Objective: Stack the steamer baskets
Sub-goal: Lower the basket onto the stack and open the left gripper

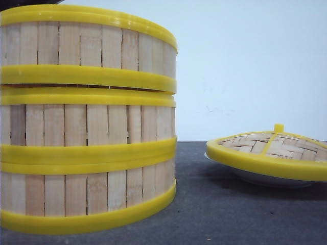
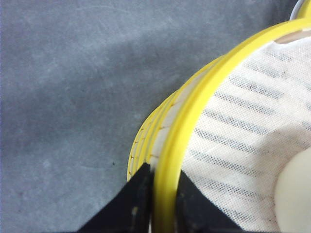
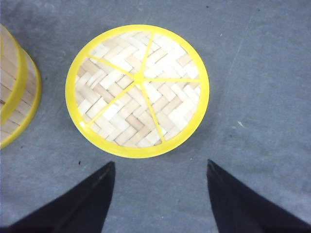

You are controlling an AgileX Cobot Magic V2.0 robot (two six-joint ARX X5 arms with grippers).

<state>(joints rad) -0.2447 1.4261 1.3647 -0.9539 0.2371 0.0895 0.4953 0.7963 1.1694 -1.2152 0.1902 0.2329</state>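
Left hand (image 2: 163, 208) is clamped on the yellow plastic rim of the top steamer basket (image 1: 87, 46), which sits slightly askew on the two baskets below at the near left of the table (image 1: 214, 204); I judge the stacking nearly done, needing only squaring and release. Right hand (image 3: 160, 194) hangs with fingers apart over the woven domed lid (image 3: 138, 90) farther right, resting on a white plate (image 1: 265, 178).

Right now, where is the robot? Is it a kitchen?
Probably not a kitchen: more a plain test table. There's only a grey tabletop, a bare white wall, stacked steamer baskets and a woven lid.
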